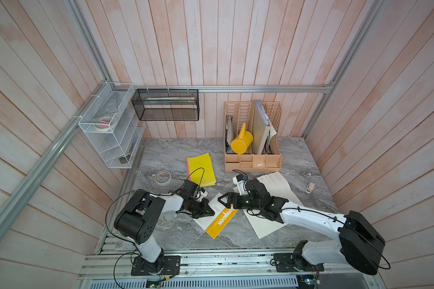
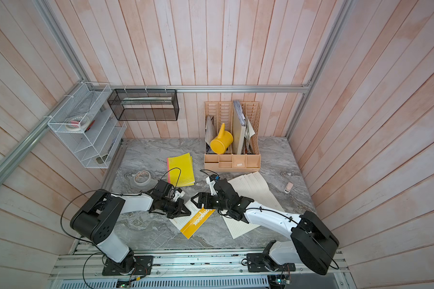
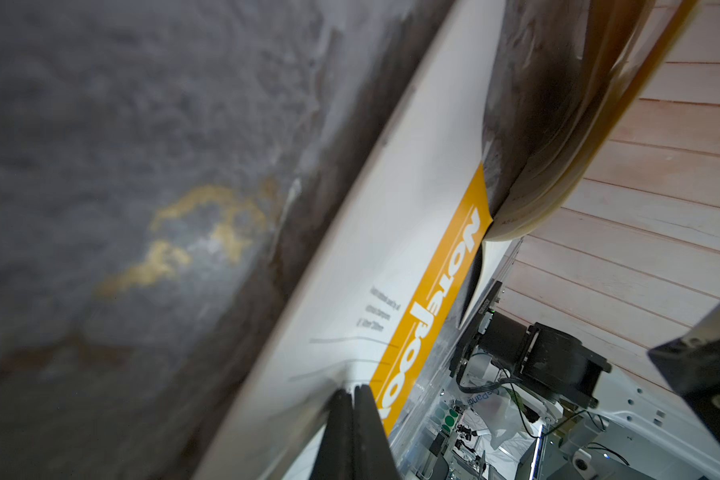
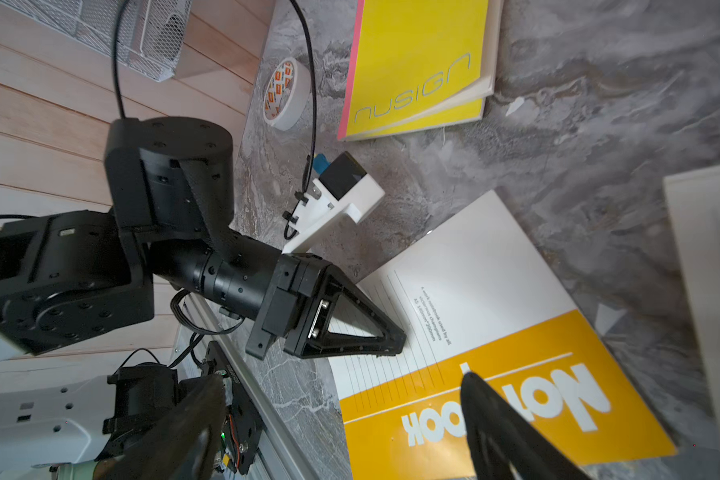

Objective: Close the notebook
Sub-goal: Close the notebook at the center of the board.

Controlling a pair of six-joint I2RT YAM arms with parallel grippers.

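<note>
Left gripper (image 1: 211,212) has its fingers pressed together on the edge of the notebook (image 1: 219,220) nearest the left arm. The white-and-orange cover faces up. In the left wrist view it stands a little off the table, with shadow beneath it. Right gripper (image 1: 222,200) hangs over the cover's far side, fingers spread wide with nothing held between them.

The grey marble table (image 1: 298,155) carries the rest. A white wire rack (image 1: 105,140) hangs on the left wall. A beige file organizer (image 1: 252,165) stands against the back wall, and a black mesh basket (image 1: 166,107) hangs from the rail between them. Cream lined pages (image 1: 263,225) lie spread under the right arm, just right of the notebook, which sits front and centre. A yellow nusign booklet (image 1: 201,167) lies closed behind the left gripper. A yellow watering can (image 1: 241,142) leans in the organizer. A tape roll (image 1: 163,177) lies just left of the booklet.
</note>
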